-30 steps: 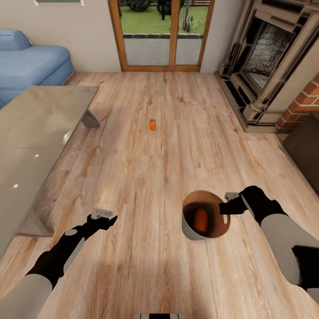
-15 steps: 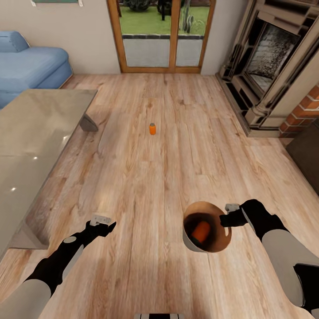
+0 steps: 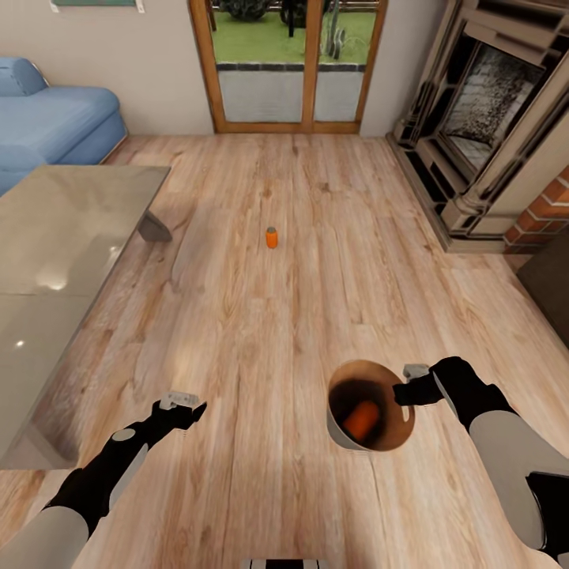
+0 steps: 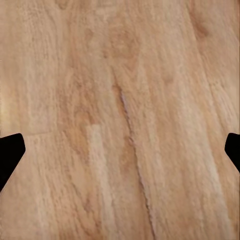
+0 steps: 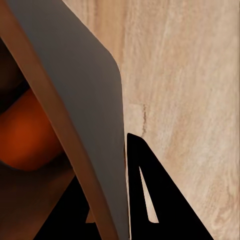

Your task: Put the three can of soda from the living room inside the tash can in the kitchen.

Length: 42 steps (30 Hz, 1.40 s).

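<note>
Head view: bright, even, soft rendered light. Daylit lawn shows through the glass doors (image 3: 288, 63). Pale glare patches and small specular dots on the low table (image 3: 55, 261). Faint soft shadows on the wood floor (image 3: 261, 340) under the table's end and beside the arms. Straight lines lean outward toward the frame edges: wide-angle distortion. Left wrist view: floor grain soft, slightly blurred. Right wrist view: bin wall (image 5: 85, 115) close, smooth, edges soft.
</note>
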Motion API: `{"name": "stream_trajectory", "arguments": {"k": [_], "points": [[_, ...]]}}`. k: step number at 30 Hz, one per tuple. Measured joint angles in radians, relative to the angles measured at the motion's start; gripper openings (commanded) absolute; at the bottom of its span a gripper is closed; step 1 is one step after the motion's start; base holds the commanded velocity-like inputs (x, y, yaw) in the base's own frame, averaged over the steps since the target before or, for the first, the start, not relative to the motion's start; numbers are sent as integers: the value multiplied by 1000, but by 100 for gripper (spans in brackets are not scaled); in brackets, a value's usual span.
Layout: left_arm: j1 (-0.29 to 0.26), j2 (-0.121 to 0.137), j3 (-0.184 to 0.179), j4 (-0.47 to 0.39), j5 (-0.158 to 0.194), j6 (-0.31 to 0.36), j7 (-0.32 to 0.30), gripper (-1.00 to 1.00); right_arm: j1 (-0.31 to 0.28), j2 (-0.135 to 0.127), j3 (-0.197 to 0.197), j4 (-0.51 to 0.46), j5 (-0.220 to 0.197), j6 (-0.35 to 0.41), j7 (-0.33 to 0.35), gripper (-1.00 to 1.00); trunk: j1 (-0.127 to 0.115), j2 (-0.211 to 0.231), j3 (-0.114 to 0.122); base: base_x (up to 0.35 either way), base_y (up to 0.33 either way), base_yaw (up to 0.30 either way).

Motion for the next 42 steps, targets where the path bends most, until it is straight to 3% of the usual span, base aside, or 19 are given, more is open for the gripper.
{"name": "stream_trajectory", "arguments": {"k": [33, 42], "points": [[2, -1, -4, 1, -4, 0, 0, 100, 1, 1, -3, -2, -6, -1, 9, -100, 0, 0, 0, 323, -3, 0], [1, -13, -4, 1, -6, 0, 0, 100, 1, 1, -4, -2, -5, -2, 9, -100, 0, 0, 0, 323, -109, 0]]}}
